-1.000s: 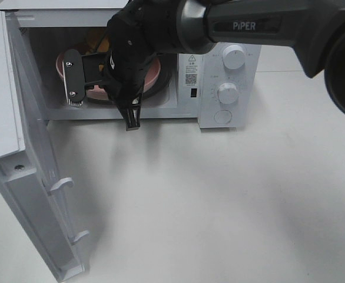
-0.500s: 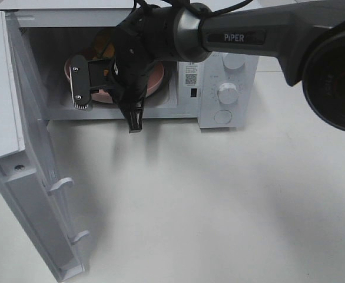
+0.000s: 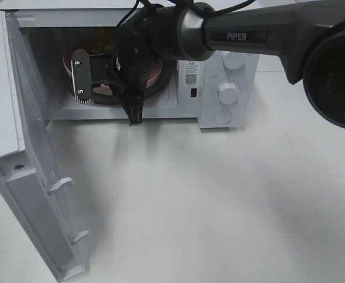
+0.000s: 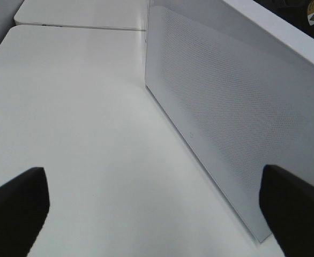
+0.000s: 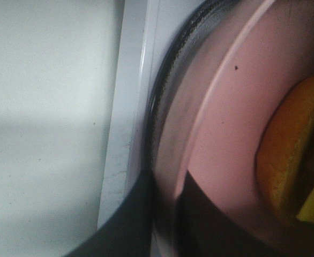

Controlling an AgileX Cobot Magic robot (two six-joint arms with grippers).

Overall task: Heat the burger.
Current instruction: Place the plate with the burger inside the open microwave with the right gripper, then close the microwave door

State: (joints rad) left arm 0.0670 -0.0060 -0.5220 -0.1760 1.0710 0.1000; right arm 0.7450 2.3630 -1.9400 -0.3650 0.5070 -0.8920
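The burger (image 5: 292, 160) lies on a round pink plate (image 5: 226, 134) on the glass turntable (image 5: 165, 107) inside the open microwave (image 3: 231, 59). In the high view only a brown bit of the burger (image 3: 100, 40) shows behind my right arm, and the plate (image 3: 153, 73) shows beside it. My right gripper (image 3: 108, 94) reaches into the oven's mouth with its fingers nearly shut, over the plate's front edge. One dark finger (image 5: 130, 230) shows by the turntable's rim. My left gripper (image 4: 157, 219) is open and empty, beside a white dotted panel (image 4: 232, 101).
The microwave's door (image 3: 19, 177) stands open to the left, with its handle (image 3: 63, 184) facing the table. The control knobs (image 3: 227, 92) are on the oven's right. A white table (image 3: 219, 206) lies in front.
My right gripper has moved a little deeper into the oven and to the right. The pink plate sits slightly further in than a second ago.
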